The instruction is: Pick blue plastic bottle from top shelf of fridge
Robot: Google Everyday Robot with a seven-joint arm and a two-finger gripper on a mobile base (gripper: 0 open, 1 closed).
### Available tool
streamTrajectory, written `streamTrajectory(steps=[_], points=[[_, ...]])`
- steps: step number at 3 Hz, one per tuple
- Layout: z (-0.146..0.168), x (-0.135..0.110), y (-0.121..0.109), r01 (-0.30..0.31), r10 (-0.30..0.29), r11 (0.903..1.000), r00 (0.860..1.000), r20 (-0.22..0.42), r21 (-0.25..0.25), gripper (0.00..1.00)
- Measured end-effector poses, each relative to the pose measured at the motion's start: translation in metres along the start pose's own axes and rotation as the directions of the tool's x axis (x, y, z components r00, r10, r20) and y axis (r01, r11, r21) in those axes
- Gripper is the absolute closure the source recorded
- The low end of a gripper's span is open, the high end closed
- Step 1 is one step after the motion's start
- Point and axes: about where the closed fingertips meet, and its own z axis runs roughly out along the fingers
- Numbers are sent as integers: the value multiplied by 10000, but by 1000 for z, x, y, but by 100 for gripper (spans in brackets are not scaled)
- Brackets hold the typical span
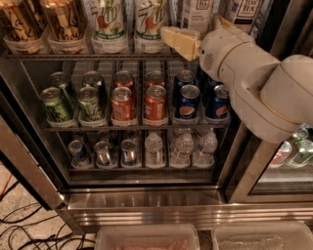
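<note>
Two blue plastic bottles stand at the right end of the top shelf (98, 56), one (196, 11) with only its pale "TEA" label showing, the other (244, 10) further right. Their caps are cut off by the top edge. My gripper (182, 42), cream-coloured, is at the shelf's front rail, right in front of the lower part of the left tea bottle. The white arm (254, 78) reaches in from the right and hides the right side of the fridge (146, 207).
Green-labelled 7UP bottles (110, 22) and brown bottles (61, 22) stand left of the tea. Below is a rack of green, red and blue cans (122, 102), then small water bottles (183, 146). The open door's frame (24, 168) is at left, cables (24, 229) on the floor, plastic bins (146, 238) below.
</note>
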Motion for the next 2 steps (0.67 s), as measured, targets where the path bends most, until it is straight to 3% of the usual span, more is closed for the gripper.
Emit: streamTrajectory(steps=[2], points=[[13,4,-6,150,-149,9998,9999,-68,160,20]])
